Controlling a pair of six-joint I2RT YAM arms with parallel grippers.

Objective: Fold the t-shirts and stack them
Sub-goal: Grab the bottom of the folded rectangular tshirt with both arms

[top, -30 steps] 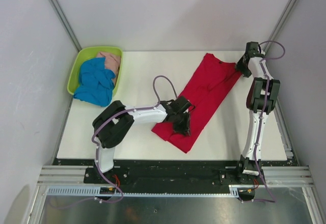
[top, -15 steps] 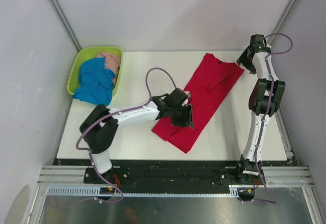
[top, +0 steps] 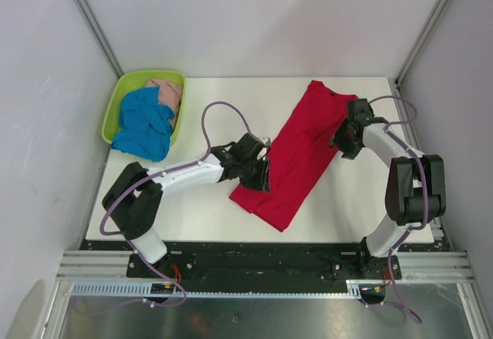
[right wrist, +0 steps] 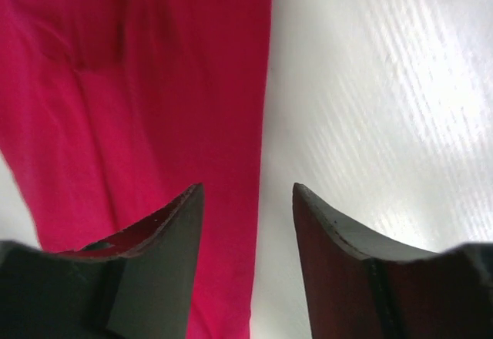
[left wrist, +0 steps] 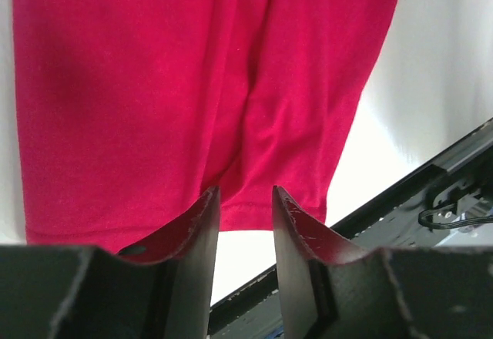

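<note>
Cloth of the red t-shirt (top: pixel 304 150) lies slanted on the bench (top: pixel 208 100). Left gripper (left wrist: pixel 245 194) at its left edge and right gripper (right wrist: pixel 246 189) at its right edge are spread, pinching nothing. Far left, blue t-shirt (top: pixel 142 127) partly hides pink t-shirt (top: pixel 166 91).

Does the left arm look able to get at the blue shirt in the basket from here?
Probably yes. The blue t-shirt lies on top in the lime-green basket, spilling over its near rim on that arm's side, and only bare table lies between it and the left gripper.
</note>
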